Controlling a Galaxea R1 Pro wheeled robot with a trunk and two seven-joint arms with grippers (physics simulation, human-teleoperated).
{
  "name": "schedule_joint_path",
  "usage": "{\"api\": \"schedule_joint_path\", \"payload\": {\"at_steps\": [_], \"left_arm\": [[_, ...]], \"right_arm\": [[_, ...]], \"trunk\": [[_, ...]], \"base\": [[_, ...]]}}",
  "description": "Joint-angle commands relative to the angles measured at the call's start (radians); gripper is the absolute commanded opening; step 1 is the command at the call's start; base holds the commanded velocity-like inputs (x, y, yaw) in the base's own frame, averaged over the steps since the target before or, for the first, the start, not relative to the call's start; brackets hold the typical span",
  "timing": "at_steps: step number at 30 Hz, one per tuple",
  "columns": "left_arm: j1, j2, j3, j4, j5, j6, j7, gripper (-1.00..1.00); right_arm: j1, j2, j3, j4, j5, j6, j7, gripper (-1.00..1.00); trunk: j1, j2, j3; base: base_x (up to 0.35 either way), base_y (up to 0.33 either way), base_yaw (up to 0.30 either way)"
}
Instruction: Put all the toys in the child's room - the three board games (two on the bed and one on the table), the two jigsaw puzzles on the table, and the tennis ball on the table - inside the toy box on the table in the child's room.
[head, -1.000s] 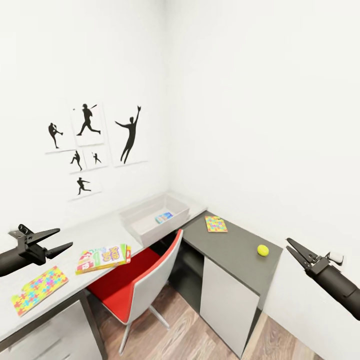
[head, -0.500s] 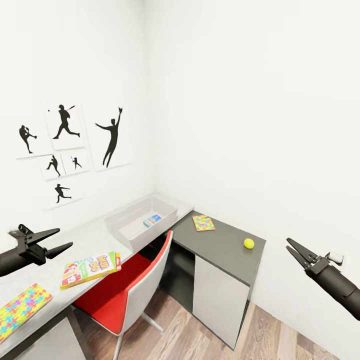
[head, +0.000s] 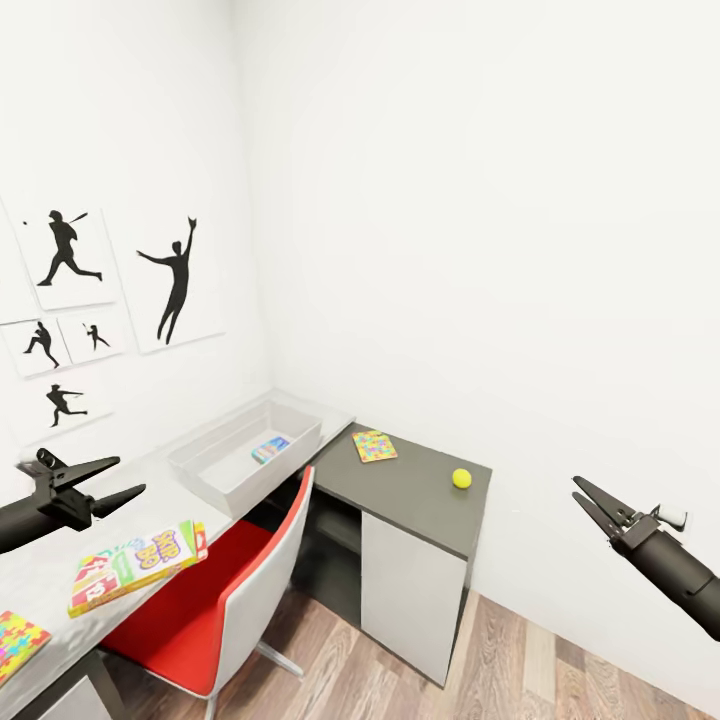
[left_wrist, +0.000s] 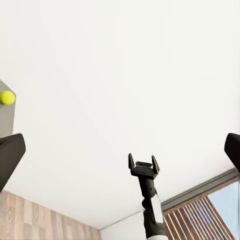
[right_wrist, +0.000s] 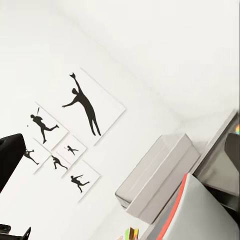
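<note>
Both grippers (left (head: 125, 478), right (head: 585, 497)) hold fingers apart; toy box (head: 205, 470) holds 1 game.

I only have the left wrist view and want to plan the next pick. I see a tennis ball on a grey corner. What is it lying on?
Observer: The tennis ball lies on the dark grey cabinet, with a jigsaw puzzle apart from it on the same top.
Operator: Is anything in the toy box yet?
Observer: Yes, the toy box holds the small blue board game.
Operator: What is on the table?
Observer: The Skip-Bo box and a second jigsaw puzzle lie on the table, beside the toy box.
</note>
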Motion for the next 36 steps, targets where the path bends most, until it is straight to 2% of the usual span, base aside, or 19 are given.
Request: {"api": "schedule_joint_path", "payload": {"at_steps": [1, 36], "left_arm": [[-0.001, 0.001, -0.005, 0.001, 0.005, 0.005, -0.003, 1.00], [-0.001, 0.001, -0.005, 0.001, 0.005, 0.004, -0.003, 1.00]], "right_arm": [[-0.001, 0.000, -0.001, 0.000, 0.000, 0.005, 0.003, 1.00], [-0.001, 0.000, -0.001, 0.000, 0.001, 0.004, 0.001, 1.00]], "trunk": [[0.000, -0.001, 0.000], [0.000, -0.001, 0.024]], "base": [[0.000, 0.003, -0.273], [0.000, 0.000, -0.273]]}}
